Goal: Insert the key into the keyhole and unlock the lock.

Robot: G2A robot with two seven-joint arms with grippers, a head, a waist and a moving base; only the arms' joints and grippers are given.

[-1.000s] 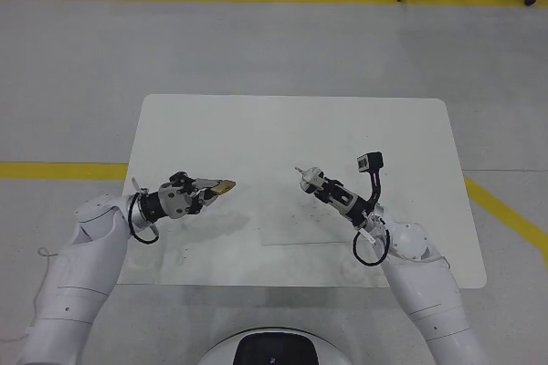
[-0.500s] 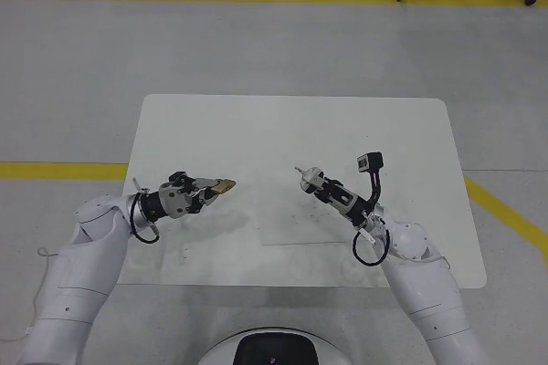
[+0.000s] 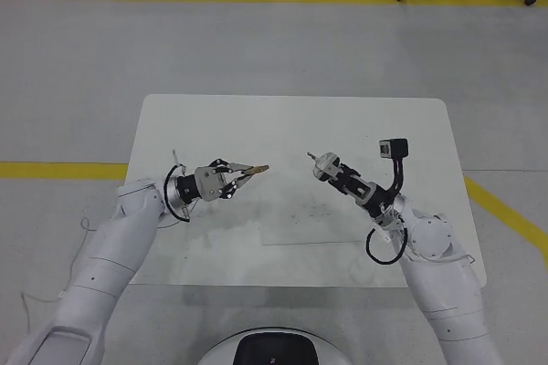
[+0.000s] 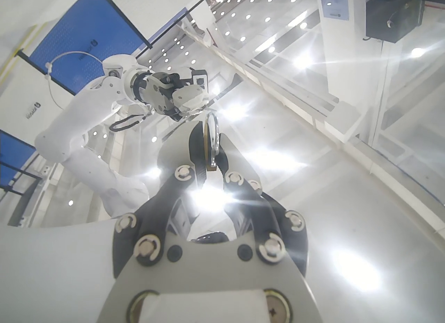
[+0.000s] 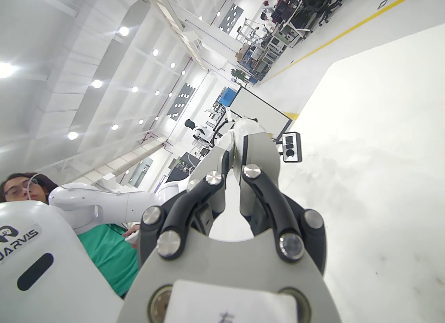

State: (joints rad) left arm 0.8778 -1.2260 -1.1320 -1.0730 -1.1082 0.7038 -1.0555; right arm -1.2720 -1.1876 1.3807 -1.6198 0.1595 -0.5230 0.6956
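A small silver key (image 3: 311, 156) is pinched in the closed right gripper (image 3: 318, 161) and a brass-coloured padlock (image 3: 255, 169) is clamped in the left gripper (image 3: 241, 172). Both are held over the middle of the white rectangular table (image 3: 411, 128), well inside its edges, with open room between them. Since a second ago both arms are shifted toward the far edge and the gap is narrowed; the padlock is held with its brass body toward the key.

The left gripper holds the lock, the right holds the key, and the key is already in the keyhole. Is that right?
No. The top view shows the key apart from the lock, not yet inserted. The rest holds.
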